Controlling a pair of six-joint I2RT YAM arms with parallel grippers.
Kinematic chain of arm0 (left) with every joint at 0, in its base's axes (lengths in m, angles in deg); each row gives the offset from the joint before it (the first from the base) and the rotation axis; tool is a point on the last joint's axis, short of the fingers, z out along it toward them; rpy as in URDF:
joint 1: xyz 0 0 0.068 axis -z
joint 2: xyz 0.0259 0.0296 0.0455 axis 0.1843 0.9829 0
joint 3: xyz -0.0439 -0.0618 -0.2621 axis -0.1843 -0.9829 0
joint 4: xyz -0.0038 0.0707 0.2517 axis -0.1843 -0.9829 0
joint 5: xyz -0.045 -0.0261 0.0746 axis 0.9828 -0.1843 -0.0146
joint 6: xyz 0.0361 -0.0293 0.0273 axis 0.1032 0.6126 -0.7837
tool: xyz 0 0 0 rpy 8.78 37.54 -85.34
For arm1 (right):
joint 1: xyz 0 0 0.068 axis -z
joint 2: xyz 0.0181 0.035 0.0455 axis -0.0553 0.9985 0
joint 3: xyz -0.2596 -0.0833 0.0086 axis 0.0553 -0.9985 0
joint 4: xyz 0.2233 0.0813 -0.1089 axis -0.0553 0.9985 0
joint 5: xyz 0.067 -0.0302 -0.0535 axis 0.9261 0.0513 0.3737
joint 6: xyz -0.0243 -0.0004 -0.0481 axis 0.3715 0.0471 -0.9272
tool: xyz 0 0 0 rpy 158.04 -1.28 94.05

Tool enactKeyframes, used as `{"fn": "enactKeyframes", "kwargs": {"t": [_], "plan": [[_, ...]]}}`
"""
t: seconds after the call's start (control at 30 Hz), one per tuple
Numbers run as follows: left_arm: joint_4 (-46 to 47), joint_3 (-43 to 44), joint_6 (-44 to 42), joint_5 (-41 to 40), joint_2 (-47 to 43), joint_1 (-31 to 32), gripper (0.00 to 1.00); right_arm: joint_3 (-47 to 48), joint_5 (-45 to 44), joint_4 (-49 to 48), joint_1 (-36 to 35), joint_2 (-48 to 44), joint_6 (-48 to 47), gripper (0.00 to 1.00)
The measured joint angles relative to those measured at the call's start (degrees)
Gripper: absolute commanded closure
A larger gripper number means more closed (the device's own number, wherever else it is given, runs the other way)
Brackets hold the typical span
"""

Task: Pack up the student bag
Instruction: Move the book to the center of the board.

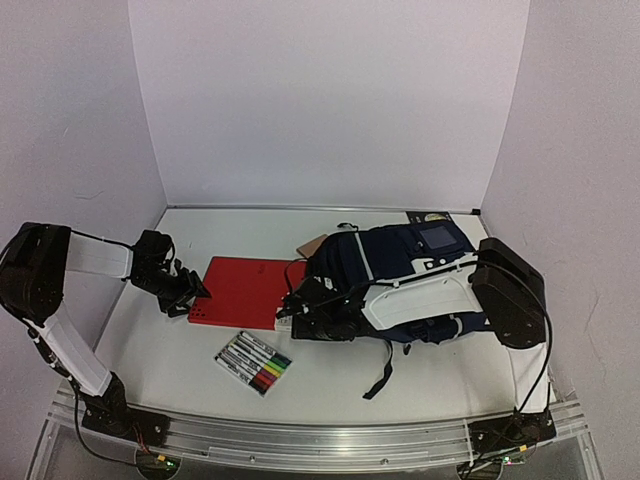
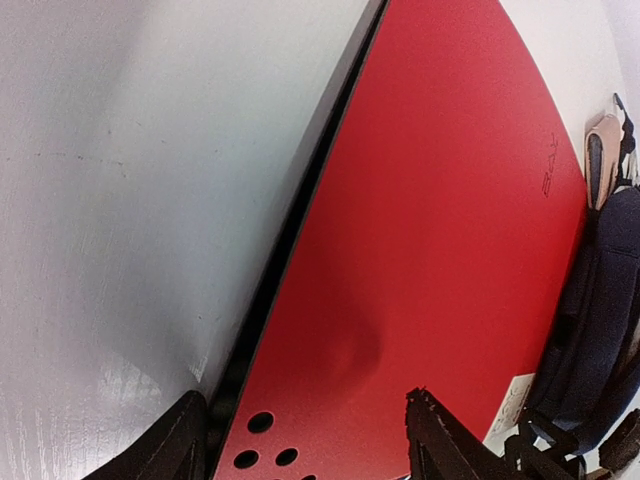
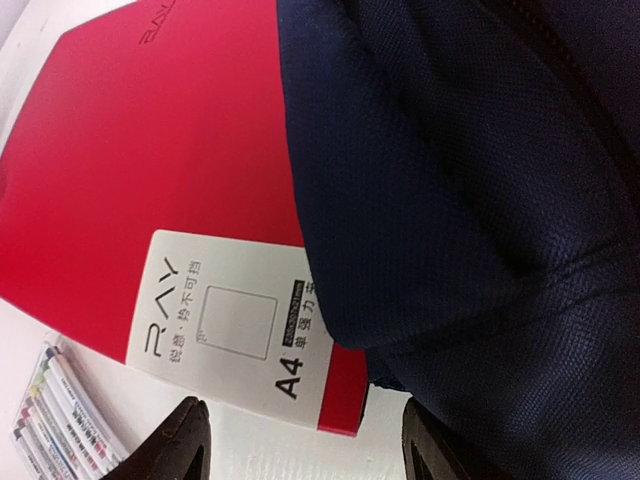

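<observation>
The student bag (image 1: 400,275), navy with white piping, lies on its side at the right of the table. A red folder (image 1: 245,290) lies flat, its right edge at the bag's mouth and partly under the fabric (image 3: 470,200). My left gripper (image 1: 190,290) is open at the folder's left edge. In the left wrist view its jaws (image 2: 305,440) straddle the punched-hole edge of the folder (image 2: 420,230). My right gripper (image 1: 290,305) reaches across the bag to the folder's near right corner. It stands open (image 3: 305,440) over the white A4 label (image 3: 220,320), pinching nothing.
A clear pack of coloured markers (image 1: 253,362) lies in front of the folder, also seen in the right wrist view (image 3: 50,420). A brown flat object (image 1: 315,243) pokes out behind the bag. A dark strap (image 1: 380,378) trails toward the near edge. White walls enclose the table.
</observation>
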Motion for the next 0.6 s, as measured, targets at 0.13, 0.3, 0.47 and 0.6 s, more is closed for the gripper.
{"fn": "enactKeyframes", "kwargs": {"t": [0.13, 0.3, 0.47, 0.6], "plan": [[0.0, 0.0, -0.2, 0.0, 0.1, 0.0, 0.37, 2.0, -0.2, 0.1, 0.4, 2.4, -1.8, 0.39], [0.1, 0.0, -0.2, -0.3, 0.3, 0.0, 0.42, 4.2, 0.1, 0.0, 1.1, 3.7, -4.1, 0.42], [0.2, 0.0, -0.1, -0.5, 0.4, -0.4, 0.47, 4.1, 2.2, -1.6, 1.9, 3.8, -7.0, 0.48], [-0.6, 0.0, 0.1, -1.6, -0.2, -0.9, 0.49, 2.7, 5.3, -5.4, 2.9, 3.5, -10.2, 0.54]]}}
